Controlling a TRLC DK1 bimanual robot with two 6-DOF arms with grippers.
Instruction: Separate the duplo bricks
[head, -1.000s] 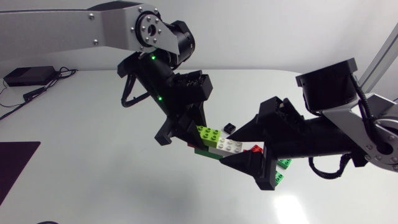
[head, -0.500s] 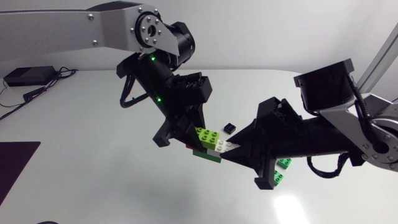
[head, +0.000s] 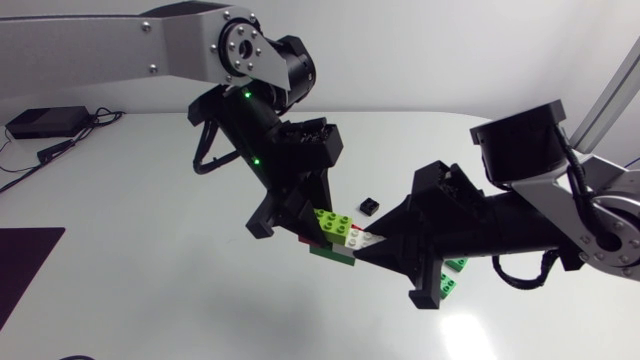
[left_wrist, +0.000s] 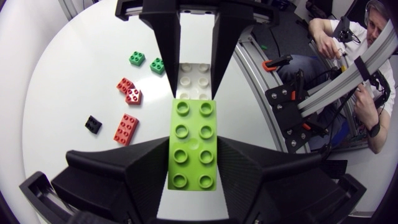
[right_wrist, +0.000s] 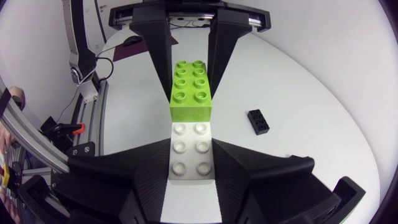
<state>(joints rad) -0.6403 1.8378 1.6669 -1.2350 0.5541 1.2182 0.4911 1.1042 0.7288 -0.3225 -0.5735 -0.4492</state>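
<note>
We hold the joined bricks above the table (head: 150, 230), left gripper (left_wrist: 193, 155) clamped on the lime brick (left_wrist: 193, 124) and right gripper (right_wrist: 191, 163) clamped on the white brick (right_wrist: 191, 140), so opposite pulls should part them.

Head view: my right gripper (head: 361, 246) covers most of the white brick (head: 356, 238), and my left gripper (head: 311, 229) hides one end of the lime brick (head: 335, 220). The dark green brick (head: 332, 253) under them shows only as an edge strip. A green brick (head: 457, 263) and a second green brick (head: 446, 288) lie half hidden behind my right fingers. The red sliver (head: 304, 237) beside my left fingers is too small to identify.
</note>
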